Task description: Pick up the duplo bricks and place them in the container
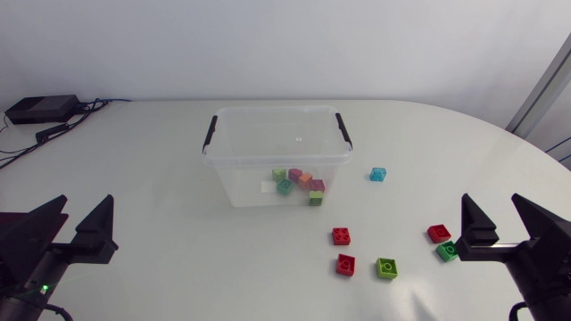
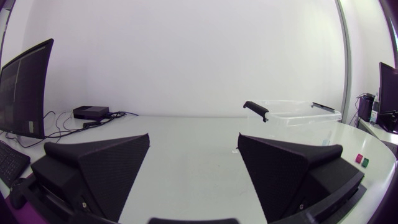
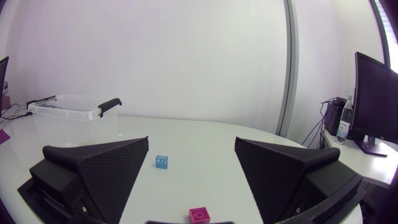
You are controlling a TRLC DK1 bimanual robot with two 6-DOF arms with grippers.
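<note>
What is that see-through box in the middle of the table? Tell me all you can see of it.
The container is a clear, rectangular plastic tub with no lid on, standing upright near the middle of the white table. A black handle sits at each short end. Several coloured bricks lie on its floor. Nothing else touches it.

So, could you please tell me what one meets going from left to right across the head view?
The left gripper, jaws open → clear container → blue brick → right gripper, jaws open.
</note>
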